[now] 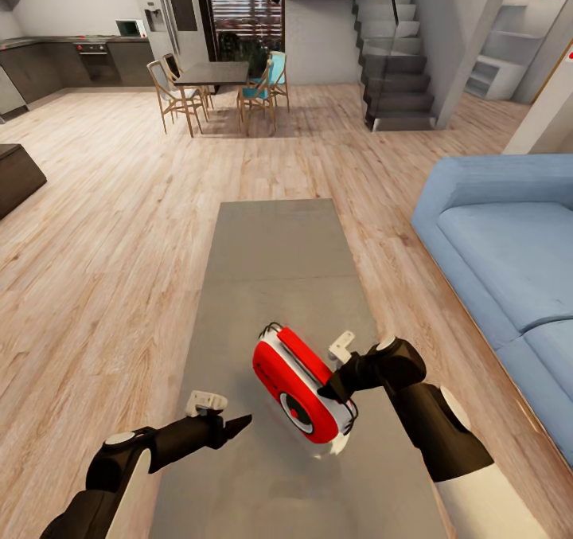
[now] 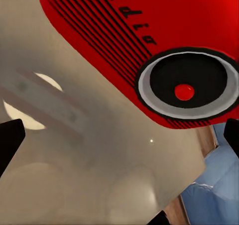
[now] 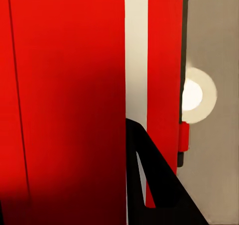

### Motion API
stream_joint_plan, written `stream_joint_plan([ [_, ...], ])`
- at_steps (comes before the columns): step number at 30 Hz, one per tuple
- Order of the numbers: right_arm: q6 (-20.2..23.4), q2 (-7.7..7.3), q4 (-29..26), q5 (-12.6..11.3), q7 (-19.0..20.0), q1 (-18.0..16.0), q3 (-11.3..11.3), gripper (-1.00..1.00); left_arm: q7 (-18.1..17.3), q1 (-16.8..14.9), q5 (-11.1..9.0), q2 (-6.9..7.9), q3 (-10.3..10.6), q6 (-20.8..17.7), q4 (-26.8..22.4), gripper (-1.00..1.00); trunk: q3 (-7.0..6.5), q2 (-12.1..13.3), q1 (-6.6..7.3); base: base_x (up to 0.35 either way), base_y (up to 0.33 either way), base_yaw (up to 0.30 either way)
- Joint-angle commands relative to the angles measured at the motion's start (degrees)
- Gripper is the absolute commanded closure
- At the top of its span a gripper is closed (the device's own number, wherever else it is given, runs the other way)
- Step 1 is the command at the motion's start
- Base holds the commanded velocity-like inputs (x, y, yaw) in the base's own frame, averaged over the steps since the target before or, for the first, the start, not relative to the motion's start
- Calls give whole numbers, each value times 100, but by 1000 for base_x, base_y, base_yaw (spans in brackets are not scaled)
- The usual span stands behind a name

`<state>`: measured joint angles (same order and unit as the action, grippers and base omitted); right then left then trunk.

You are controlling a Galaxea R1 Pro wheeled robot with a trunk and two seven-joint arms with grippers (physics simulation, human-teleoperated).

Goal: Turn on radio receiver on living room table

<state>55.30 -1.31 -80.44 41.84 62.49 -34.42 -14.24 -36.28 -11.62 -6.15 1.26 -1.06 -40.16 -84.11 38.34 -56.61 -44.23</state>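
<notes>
We see the radio (image 1: 301, 385) held up above the long grey tabletop (image 1: 270, 252) by the right gripper, tipped back so its red face looks upward, with a blue sofa (image 1: 509, 260) off to one side. The right gripper (image 1: 333, 388) meets the radio's upper edge; one dark finger (image 3: 149, 185) lies against the red and white casing, and the jaws are closed on it, clasping it. The left gripper (image 1: 235, 426) hangs just beside the radio, apart from it, its jaws wide and holding nothing, the dark tips standing at opposite edges of the left wrist view. We judge the step in hand to be the final contact with a control. To do it well, we would press gently and squarely, since a sideways push may slide or tip the light casing; the right gripper could steady it. The radio has a glossy red front with fine dark grille lines, a white rounded body, and a round dial (image 2: 188, 88) ringed in pale grey with a black centre and a small red knob (image 2: 184, 91).
</notes>
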Motion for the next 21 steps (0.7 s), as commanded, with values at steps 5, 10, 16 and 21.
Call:
stream_joint_plan([
  [5, -1, -8, 29, -41, -1, 67, 4, 100, -2, 0, 0, -51, 0, -7, -13, -100, 0, 0, 0, 0, 0, 0],
  [10, 8, -60, 31, -42, -5, 98, 2, 100, -30, -1, 3, -319, 10, -13, -43, -100, 0, 0, 0, 0, 0, 0],
  [16, 15, -78, 49, -36, -9, 110, 8, 100, -84, -1, 16, -692, 51, -43, -78, -100, 0, 0, 0, 0, 0, 0],
  [21, 16, -79, 55, -36, -15, 111, 9, 100, -293, 1, 17, -745, 59, -171, -145, 100, 0, 0, 0, 0, 0, 0],
])
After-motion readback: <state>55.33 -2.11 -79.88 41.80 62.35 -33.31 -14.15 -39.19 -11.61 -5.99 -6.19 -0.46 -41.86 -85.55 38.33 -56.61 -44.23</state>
